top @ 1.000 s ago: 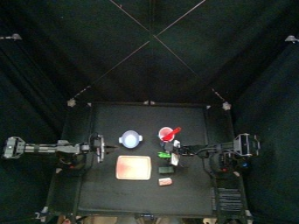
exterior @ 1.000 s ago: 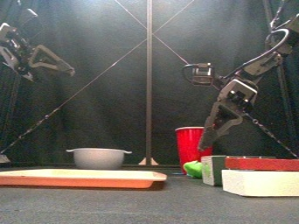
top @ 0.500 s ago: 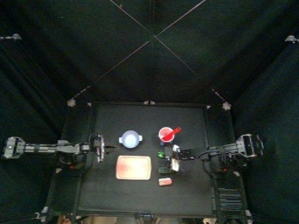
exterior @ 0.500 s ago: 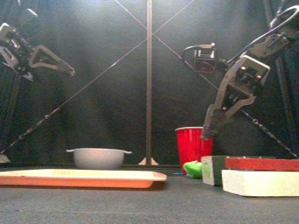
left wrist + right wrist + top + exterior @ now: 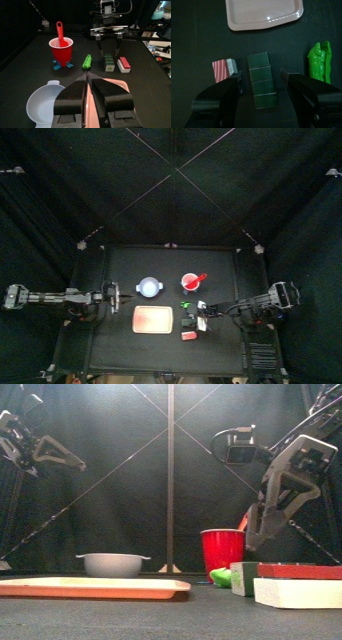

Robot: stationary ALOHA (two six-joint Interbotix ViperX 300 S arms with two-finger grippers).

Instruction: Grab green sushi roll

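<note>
The green sushi roll (image 5: 261, 82) is a dark green segmented block lying flat on the table, also seen in the left wrist view (image 5: 108, 62) and the front view (image 5: 245, 577). My right gripper (image 5: 261, 75) is open and hovers above it, one jaw on each side, not touching; it also shows from above (image 5: 202, 312) and in the left wrist view (image 5: 107, 49). A bright green pod-shaped piece (image 5: 321, 61) lies beside the roll. My left gripper (image 5: 87, 80) is half open and empty, resting at the table's left (image 5: 112, 300).
A red and white block (image 5: 222, 70) lies on the roll's other side. The orange-pink board (image 5: 154, 319) lies left of it. A red cup (image 5: 61, 48) holding a red spoon and a white bowl (image 5: 150, 286) stand further back.
My right arm has moved toward the table's front and now hangs over the dark green roll. The left arm has not moved.
</note>
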